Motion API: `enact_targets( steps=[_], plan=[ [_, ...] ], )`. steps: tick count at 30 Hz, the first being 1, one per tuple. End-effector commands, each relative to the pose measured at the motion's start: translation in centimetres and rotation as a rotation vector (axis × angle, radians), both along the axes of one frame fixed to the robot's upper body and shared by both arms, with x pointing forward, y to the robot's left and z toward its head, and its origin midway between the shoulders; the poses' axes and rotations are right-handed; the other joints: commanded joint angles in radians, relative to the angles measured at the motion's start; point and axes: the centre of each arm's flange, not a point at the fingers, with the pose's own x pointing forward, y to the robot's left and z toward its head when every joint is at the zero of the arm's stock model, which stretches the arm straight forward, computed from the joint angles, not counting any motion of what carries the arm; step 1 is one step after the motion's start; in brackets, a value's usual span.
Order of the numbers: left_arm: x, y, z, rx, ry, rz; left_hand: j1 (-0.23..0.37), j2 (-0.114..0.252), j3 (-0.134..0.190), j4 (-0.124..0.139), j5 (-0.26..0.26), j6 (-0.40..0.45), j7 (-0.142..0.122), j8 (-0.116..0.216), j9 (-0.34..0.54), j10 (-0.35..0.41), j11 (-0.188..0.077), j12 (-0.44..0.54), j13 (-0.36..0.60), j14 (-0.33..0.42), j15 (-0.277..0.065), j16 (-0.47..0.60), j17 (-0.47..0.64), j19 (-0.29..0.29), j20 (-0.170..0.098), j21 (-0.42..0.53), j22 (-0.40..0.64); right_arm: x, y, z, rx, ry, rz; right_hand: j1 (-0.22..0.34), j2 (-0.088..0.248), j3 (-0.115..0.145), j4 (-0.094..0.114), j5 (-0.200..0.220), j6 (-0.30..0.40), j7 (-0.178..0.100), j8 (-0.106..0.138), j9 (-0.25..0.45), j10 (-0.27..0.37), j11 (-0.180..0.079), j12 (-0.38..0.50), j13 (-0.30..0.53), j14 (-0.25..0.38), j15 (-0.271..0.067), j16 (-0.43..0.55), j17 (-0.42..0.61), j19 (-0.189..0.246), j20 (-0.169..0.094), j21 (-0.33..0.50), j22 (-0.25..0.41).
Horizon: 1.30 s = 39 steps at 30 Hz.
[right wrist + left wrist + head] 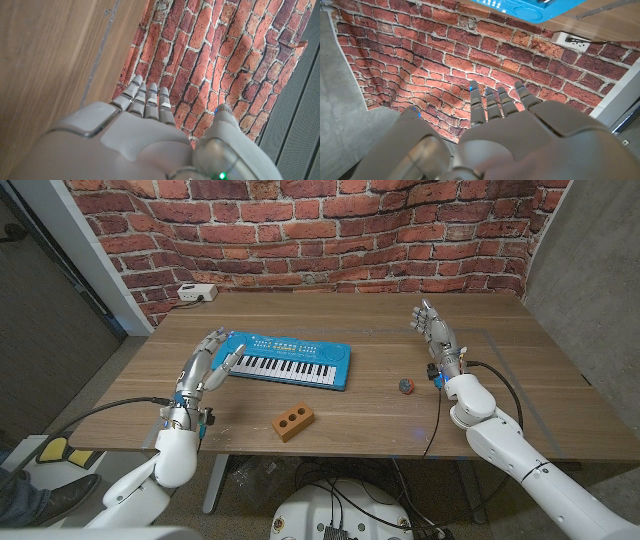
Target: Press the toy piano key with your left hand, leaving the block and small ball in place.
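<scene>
Piano (290, 360): blue toy keyboard, black-and-white keys, lying flat at frame centre, slightly angled. Block (295, 421): orange-brown, holes in top, below piano, apart from it. Ball (405, 386): small, multicoloured, right of piano, well apart from block.

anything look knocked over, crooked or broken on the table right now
Nothing stands out. The blue toy piano lies slightly angled but intact, the orange block and small ball sit apart on the wooden table, nothing spilled.
</scene>
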Motion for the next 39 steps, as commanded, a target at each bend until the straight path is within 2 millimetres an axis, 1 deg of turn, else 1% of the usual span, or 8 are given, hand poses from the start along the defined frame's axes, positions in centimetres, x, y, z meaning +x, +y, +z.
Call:
enact_targets(
  steps=[1,5,14,25,26,30,33,39],
  plan=[
    [-0.7,-0.5,0.2,0.090,-0.020,0.136,0.007,0.004,-0.007,0.003,0.005,0.084,-0.005,0.018,0.000,-0.013,-0.016,0.004,0.003,-0.016,-0.002,0.003,0.003,-0.025,0.001,-0.007,0.003,-0.2,-0.3,0.3,0.003,0.001,-0.013,-0.002,0.008,-0.003,-0.004,0.003,0.003,-0.009,0.001,0.003,0.011,0.004,0.007,0.002,0.003,0.007,0.000,0.005,0.001,0.006,-0.003,0.002],
    [-0.8,-0.6,0.4,0.117,-0.025,0.164,0.007,0.007,-0.009,0.004,0.005,0.111,0.006,0.021,0.000,-0.017,-0.016,0.004,0.003,-0.027,-0.003,0.001,0.003,-0.040,-0.002,-0.011,0.004,-0.2,-0.2,0.3,0.003,0.000,-0.011,-0.004,0.007,-0.004,-0.004,0.003,0.005,-0.009,0.002,0.003,0.014,0.003,0.008,0.002,0.004,0.007,0.000,0.005,0.002,0.007,-0.004,0.003],
    [-0.8,-0.4,0.3,0.131,-0.035,0.178,0.006,0.008,-0.011,0.006,0.005,0.112,0.010,0.015,-0.001,-0.020,-0.019,0.005,0.003,-0.032,-0.006,0.002,0.003,-0.044,-0.003,-0.011,0.004,0.0,0.4,0.3,-0.012,0.011,-0.008,-0.005,0.008,-0.004,-0.003,0.003,0.007,-0.010,0.002,0.003,0.017,0.004,0.008,0.002,0.004,0.006,0.000,0.005,0.004,0.007,-0.007,0.003],
    [-1.2,-0.5,0.2,0.143,-0.045,0.201,0.006,0.010,-0.013,0.007,0.005,0.114,0.010,0.010,-0.001,-0.013,-0.016,0.009,0.003,-0.025,-0.011,0.006,0.003,-0.045,-0.007,-0.009,0.004,0.2,0.8,0.0,-0.018,0.020,-0.002,-0.005,0.008,-0.005,-0.004,0.003,0.008,-0.009,0.001,0.003,0.016,0.003,0.008,0.002,0.005,0.007,-0.001,0.005,0.005,0.008,-0.010,0.003],
    [-1.2,-0.5,0.2,0.144,-0.045,0.203,0.006,0.010,-0.013,0.007,0.005,0.115,0.009,0.009,-0.001,-0.009,-0.022,0.010,0.003,-0.024,-0.012,0.007,0.003,-0.046,-0.007,-0.009,0.004,0.2,0.8,0.0,-0.017,0.022,-0.001,-0.005,0.008,-0.005,-0.004,0.003,0.008,-0.009,0.001,0.003,0.016,0.003,0.008,0.002,0.004,0.006,-0.001,0.005,0.005,0.008,-0.011,0.003],
    [-1.3,-0.4,0.1,0.146,-0.037,0.207,0.006,0.011,-0.014,0.008,0.005,0.116,0.004,0.006,-0.001,-0.005,-0.016,0.012,0.003,-0.020,-0.015,0.009,0.003,-0.045,-0.010,-0.008,0.004,0.4,0.7,-0.2,-0.015,0.035,0.001,-0.005,0.008,-0.005,-0.004,0.003,0.008,-0.009,0.000,0.003,0.017,0.003,0.008,0.002,0.005,0.007,-0.001,0.005,0.006,0.009,-0.012,0.003],
    [-1.3,-0.3,0.1,0.145,-0.034,0.212,0.007,0.012,-0.015,0.008,0.005,0.114,0.010,0.002,-0.001,-0.004,-0.017,0.013,0.003,-0.018,-0.015,0.010,0.003,-0.044,-0.012,-0.007,0.004,0.5,0.7,-0.2,-0.024,0.036,0.002,-0.005,0.008,-0.005,-0.004,0.003,0.007,-0.009,0.000,0.003,0.017,0.004,0.008,0.002,0.004,0.007,-0.001,0.005,0.006,0.009,-0.012,0.003],
    [-1.4,0.0,-0.1,0.135,-0.036,0.225,0.008,0.014,-0.016,0.008,0.006,0.119,0.009,0.000,-0.001,-0.002,-0.010,0.014,0.003,-0.014,-0.015,0.011,0.003,-0.043,-0.014,-0.005,0.004,0.6,0.8,-0.2,-0.032,0.048,0.003,-0.006,0.008,-0.005,-0.004,0.002,0.007,-0.008,0.000,0.003,0.017,0.002,0.008,0.002,0.005,0.007,-0.001,0.005,0.006,0.010,-0.014,0.003]
  ],
)
